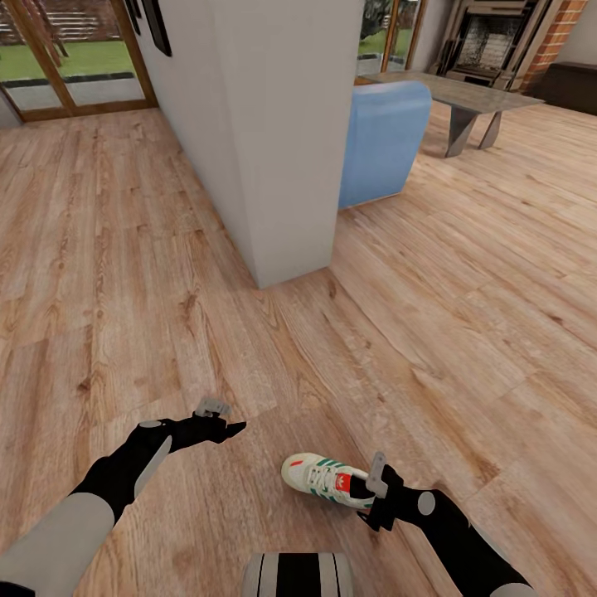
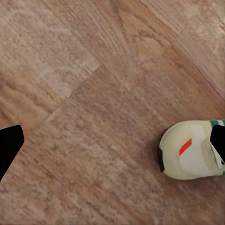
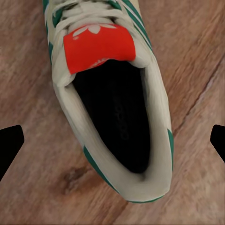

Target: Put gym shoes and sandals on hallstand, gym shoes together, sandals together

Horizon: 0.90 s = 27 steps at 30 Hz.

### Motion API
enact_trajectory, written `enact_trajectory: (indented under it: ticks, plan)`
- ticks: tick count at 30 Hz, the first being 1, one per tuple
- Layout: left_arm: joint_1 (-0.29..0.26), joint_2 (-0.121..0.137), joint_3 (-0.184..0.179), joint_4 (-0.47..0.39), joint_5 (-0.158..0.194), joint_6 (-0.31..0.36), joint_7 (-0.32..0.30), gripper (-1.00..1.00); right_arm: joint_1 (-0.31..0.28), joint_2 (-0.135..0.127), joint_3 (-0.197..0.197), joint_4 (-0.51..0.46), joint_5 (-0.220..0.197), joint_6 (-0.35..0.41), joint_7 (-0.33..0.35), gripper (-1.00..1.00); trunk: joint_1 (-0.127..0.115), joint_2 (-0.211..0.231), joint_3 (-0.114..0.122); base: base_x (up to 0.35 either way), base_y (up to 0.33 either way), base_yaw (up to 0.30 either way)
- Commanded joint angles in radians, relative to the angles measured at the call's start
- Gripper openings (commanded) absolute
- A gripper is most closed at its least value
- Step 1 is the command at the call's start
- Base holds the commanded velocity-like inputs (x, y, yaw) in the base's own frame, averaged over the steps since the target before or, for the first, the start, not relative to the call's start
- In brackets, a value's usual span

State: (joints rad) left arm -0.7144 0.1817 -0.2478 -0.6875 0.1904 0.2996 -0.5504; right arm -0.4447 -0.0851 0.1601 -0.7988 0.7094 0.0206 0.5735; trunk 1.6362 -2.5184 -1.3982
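One gym shoe is seen lying on the corridor floor, just ahead of the robot's base and immediately beside the right gripper; no rack is seen from here. In the right wrist view the shoe's heel opening is framed between two spread fingers, set well apart to either side of the shoe and touching nothing — the right gripper is released and empty.

The main risk is judged to be a poor bite: if the fingers are closed on the soft collar alone, the heel wall could fold and the shoe could slip or swing during the lift. A descent that is slightly off could also push the shoe along the smooth planks instead of trapping it.

The left gripper is held over bare floor, apart from the shoe. Two dark fingertips are shown at the side edges of its wrist view, nothing between the fingers — open and empty, as far as can be judged.
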Motion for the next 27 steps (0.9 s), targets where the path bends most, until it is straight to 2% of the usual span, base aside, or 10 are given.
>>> enact_trajectory:
  ticks: [1, 5, 12, 20, 27]
  plan:
    - [0.000, 0.001, -0.004, -0.001, 0.011, 0.009, 0.001, 1.00, 0.000, -0.001, 0.002, -0.002, 0.007, 0.001, 0.002, 1.00, 0.000, 0.000, -0.001, 0.000, 0.000, 0.000]
    - [0.000, 0.001, -0.004, -0.001, 0.011, 0.009, 0.001, 1.00, 0.000, -0.001, 0.002, -0.003, 0.008, -0.001, -0.003, 1.00, 0.000, 0.000, -0.001, 0.000, 0.000, 0.000]
    - [0.000, 0.001, -0.003, -0.002, 0.011, 0.010, 0.001, 1.00, 0.000, -0.001, 0.005, 0.001, 0.011, -0.002, -0.055, 1.00, 0.000, 0.000, -0.001, 0.000, 0.000, 0.000]
    - [-0.002, 0.001, -0.002, -0.002, 0.011, 0.010, 0.001, 1.00, 0.000, -0.002, 0.004, 0.004, 0.011, -0.003, -0.070, 1.00, 0.003, -0.002, -0.038, 0.000, 0.000, 0.000]
    - [-0.002, 0.001, -0.002, -0.001, 0.011, 0.010, 0.001, 1.00, 0.000, -0.002, 0.004, 0.002, 0.010, -0.004, -0.073, 1.00, 0.003, -0.002, -0.043, 0.000, 0.000, 0.000]
